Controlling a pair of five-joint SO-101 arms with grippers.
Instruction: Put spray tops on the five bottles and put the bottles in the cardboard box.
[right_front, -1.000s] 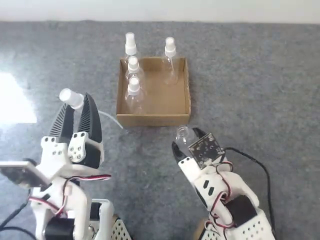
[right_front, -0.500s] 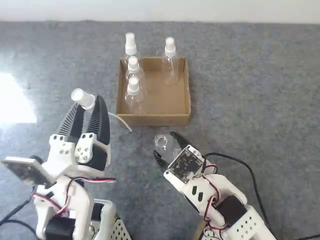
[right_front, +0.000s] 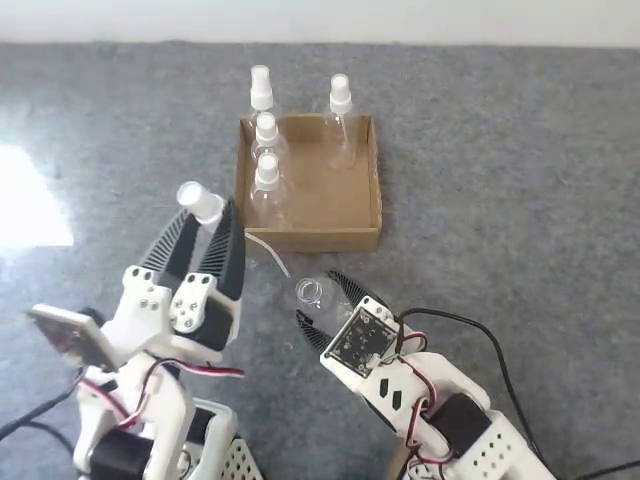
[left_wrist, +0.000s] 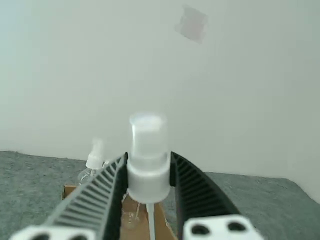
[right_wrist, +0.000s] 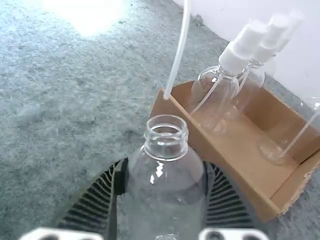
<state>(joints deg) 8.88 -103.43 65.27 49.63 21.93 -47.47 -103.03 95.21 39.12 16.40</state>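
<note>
From above: open brown cardboard box (right_front: 306, 240), matte and square. Four clear bottles (right_front: 268, 185) with white spray tops standing along its left side and far right corner. Just beside the box's left front corner, left gripper (right_front: 205, 215), ribbed black fingers clenched on a white cylindrical spray top (right_front: 201, 200), with a thin dip tube (right_front: 268, 255) trailing past the box's front wall. Just before that front wall, right gripper (right_front: 318, 298) clasping an uncapped bottle (right_front: 311, 292), round mouth up.

From the left wrist: stepped collar and smooth cap of the held top against a plain pale wall (left_wrist: 250, 75) (box largely blocked behind the fingers). From the right wrist: glossy threaded neck of the uncapped bottle, tube ending by the box's near corner, mottled grey tabletop (right_wrist: 60, 90). Base of the held bottle cut off at the frame edge. Hard to tell whether the rearmost bottle stands inside the box or behind it.
</note>
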